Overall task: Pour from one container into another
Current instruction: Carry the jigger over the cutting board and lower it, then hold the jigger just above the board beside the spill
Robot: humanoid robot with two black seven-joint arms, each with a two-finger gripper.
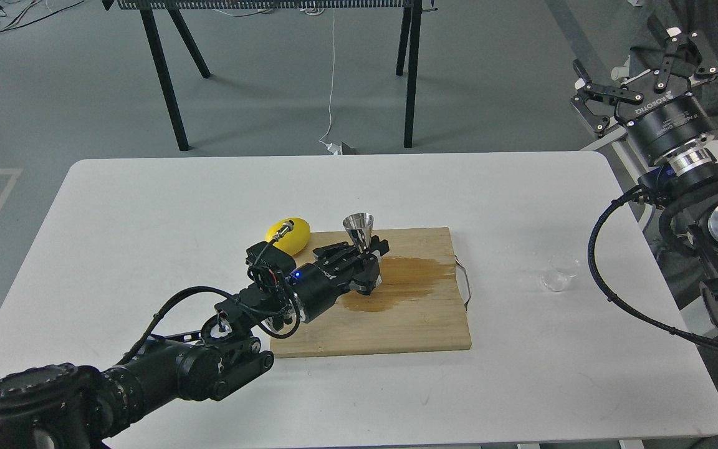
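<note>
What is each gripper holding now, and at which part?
The left gripper holds the jigger at its lower cone. The right gripper is open and empty.

Sitting on the white table [147, 206] are one rectangular wooden cutting board [396, 324], one yellow lemon [293, 234], one shiny steel hourglass jigger [359, 229] and one small clear cup [557, 277]. Two black grippers are showing, left [371, 265] and right [636, 68].
</note>
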